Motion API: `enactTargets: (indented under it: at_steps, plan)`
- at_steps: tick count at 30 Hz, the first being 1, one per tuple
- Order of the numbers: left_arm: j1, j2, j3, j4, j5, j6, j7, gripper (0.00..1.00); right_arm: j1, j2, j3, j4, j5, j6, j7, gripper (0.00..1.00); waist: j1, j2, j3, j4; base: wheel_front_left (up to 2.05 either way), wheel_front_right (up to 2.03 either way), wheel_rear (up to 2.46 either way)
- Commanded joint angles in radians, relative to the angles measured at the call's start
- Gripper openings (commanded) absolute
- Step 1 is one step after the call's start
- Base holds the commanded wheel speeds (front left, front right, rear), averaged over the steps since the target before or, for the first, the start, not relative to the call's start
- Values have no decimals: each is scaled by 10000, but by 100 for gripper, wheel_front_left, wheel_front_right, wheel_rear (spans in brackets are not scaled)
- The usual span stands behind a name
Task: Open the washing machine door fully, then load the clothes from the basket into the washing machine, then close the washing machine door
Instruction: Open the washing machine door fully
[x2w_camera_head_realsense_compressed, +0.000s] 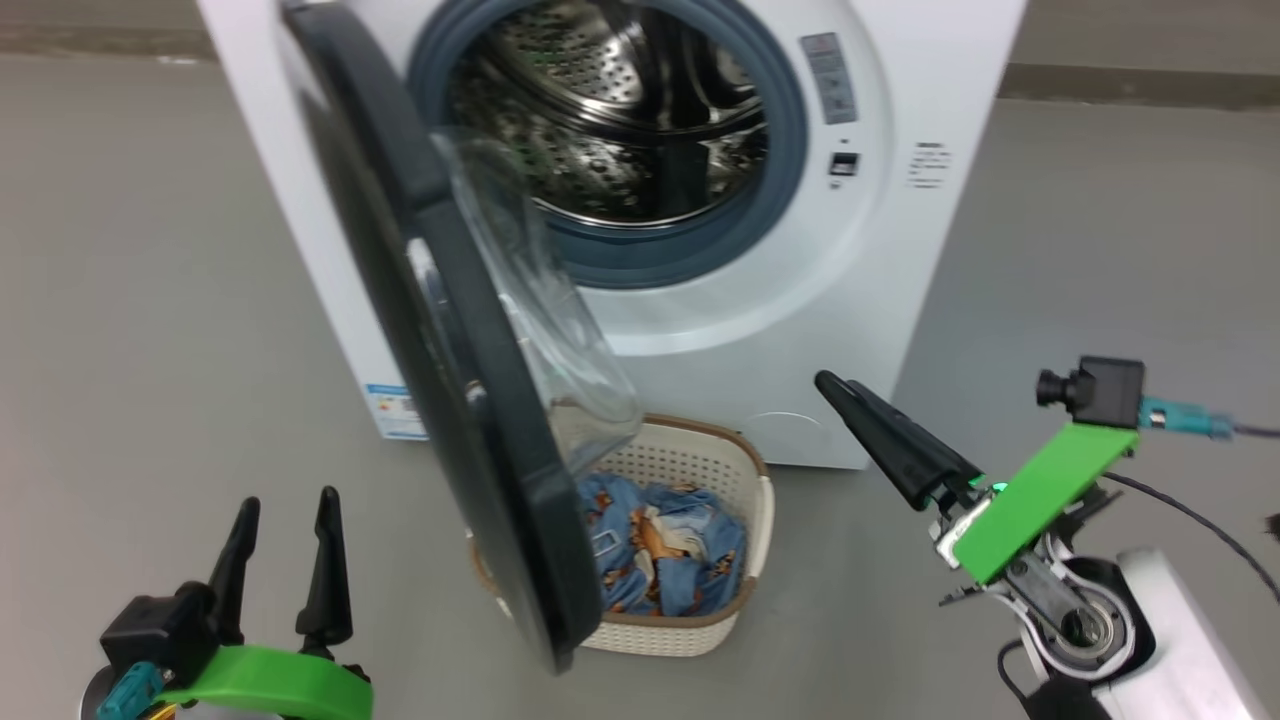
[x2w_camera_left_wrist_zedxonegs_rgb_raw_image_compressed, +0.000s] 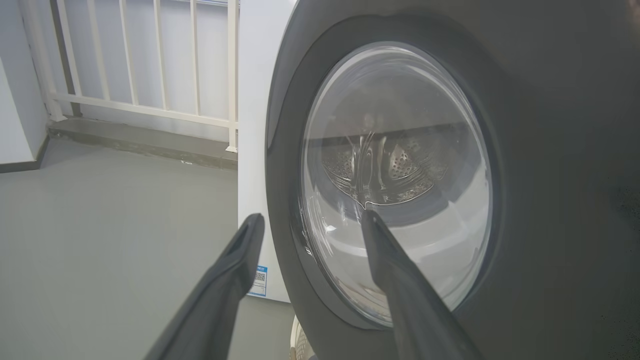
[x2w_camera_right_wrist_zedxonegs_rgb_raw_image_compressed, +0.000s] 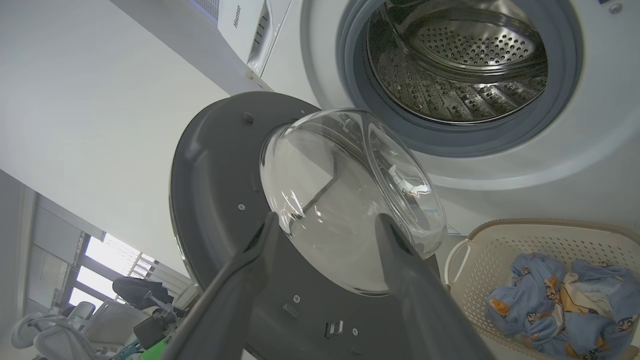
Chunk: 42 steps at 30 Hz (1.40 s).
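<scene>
Door (x2w_camera_head_realsense_compressed: 470, 400) is standing part open, swung out from its left hinge, so the head view is catching it nearly edge-on. Its glass bowl (x2w_camera_head_realsense_compressed: 540, 300) is bulging right, toward the washer (x2w_camera_head_realsense_compressed: 900, 250) opening. Drum (x2w_camera_head_realsense_compressed: 620, 110) is showing bare steel. Basket (x2w_camera_head_realsense_compressed: 690, 455) is sitting on the floor (x2w_camera_head_realsense_compressed: 150, 300) just in front of the washer, with its left part hiding behind the door's lower edge. Clothes (x2w_camera_head_realsense_compressed: 680, 550) are lying bunched inside the basket. Left fingers (x2w_camera_head_realsense_compressed: 325, 570) are sitting spread at near left, gripping nothing, pointing at the door's outer face and clear of it. Right fingers (x2w_camera_head_realsense_compressed: 890, 440) are hovering at near right, also spread with nothing between them, aiming left at the door's inner side, apart from door and basket.
</scene>
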Motion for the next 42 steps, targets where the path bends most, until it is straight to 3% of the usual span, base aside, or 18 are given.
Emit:
enactTargets:
  at_steps: [1,12,20,28,42]
  plan:
    - [-79,148,369,-320,-31,34,-64,100,-5,-98,241,-395,-284,17,-274,100,0,-1,43,-466,0,0,0]
    - [252,93,484,-631,0,100,-64,100,1215,-899,653,-955,-2722,17,-4043,100,0,-1,73,-1244,0,0,0]
    - [404,73,641,-766,8,121,-64,100,1860,-1062,592,-163,-4841,17,-5793,100,0,-1,94,-1478,0,0,0]
    - [396,99,582,-725,51,99,-64,100,2020,-815,96,843,-6762,17,-6240,100,0,-1,134,-1381,0,0,0]
    - [362,147,501,-579,67,94,-64,100,1991,-399,-369,1109,-7510,17,-6298,100,0,-1,136,-1389,0,0,0]
